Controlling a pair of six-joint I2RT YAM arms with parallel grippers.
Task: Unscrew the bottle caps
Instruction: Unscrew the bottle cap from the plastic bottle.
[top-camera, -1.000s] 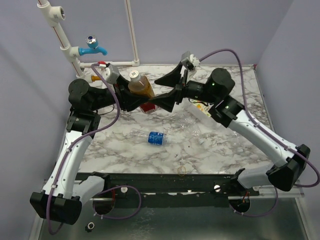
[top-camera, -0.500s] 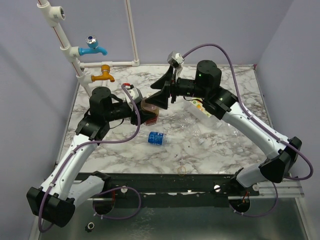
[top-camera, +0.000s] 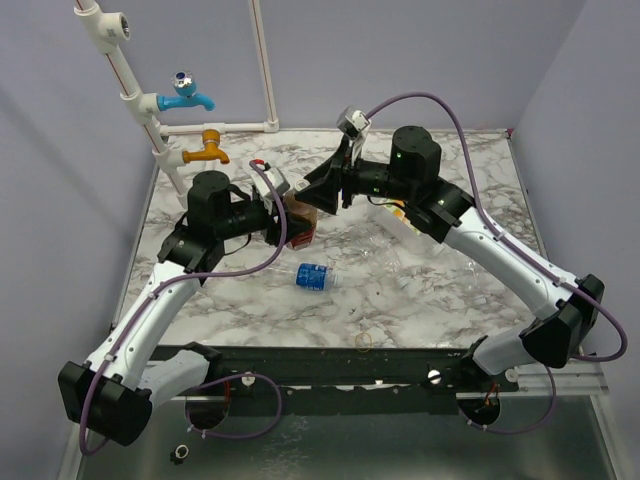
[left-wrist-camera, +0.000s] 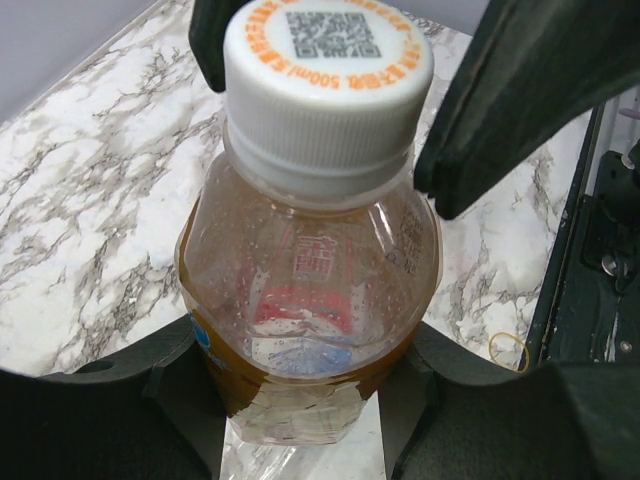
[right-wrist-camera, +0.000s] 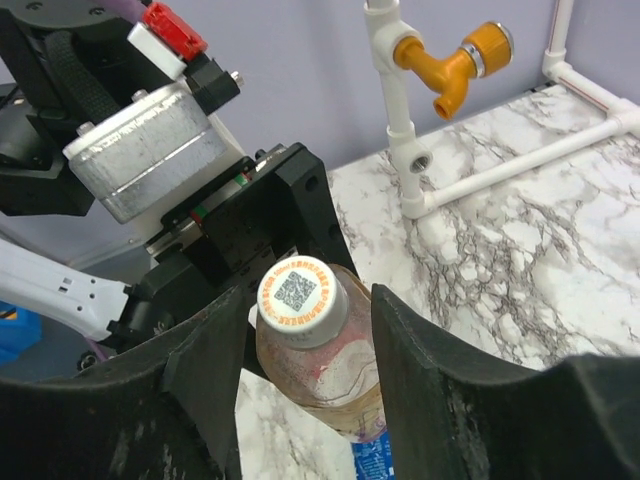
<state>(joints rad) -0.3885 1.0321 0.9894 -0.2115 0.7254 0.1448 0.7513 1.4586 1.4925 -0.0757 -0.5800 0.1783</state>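
My left gripper (left-wrist-camera: 305, 350) is shut on the lower body of the amber bottle (left-wrist-camera: 310, 290), holding it off the table, tilted. Its white bottle cap (left-wrist-camera: 325, 80), printed with an orange ring and a QR code, is on the neck. My right gripper (right-wrist-camera: 310, 298) straddles that cap (right-wrist-camera: 300, 300), open, with a narrow gap on each side. In the top view the left gripper (top-camera: 290, 222) and the right gripper (top-camera: 318, 190) meet at the bottle (top-camera: 300, 215) over the table's middle back.
A blue-labelled bottle (top-camera: 313, 275) lies on the marble table (top-camera: 480, 300), with clear bottles (top-camera: 385, 260) to its right. A thin yellowish ring (top-camera: 364, 341) lies near the front edge. A white pipe frame carries a blue tap (top-camera: 185, 95) and an orange tap (top-camera: 210, 148) at the back left.
The left arm lowered the amber bottle, away from the taps. The right gripper came over the cap and its jaws narrowed around it.
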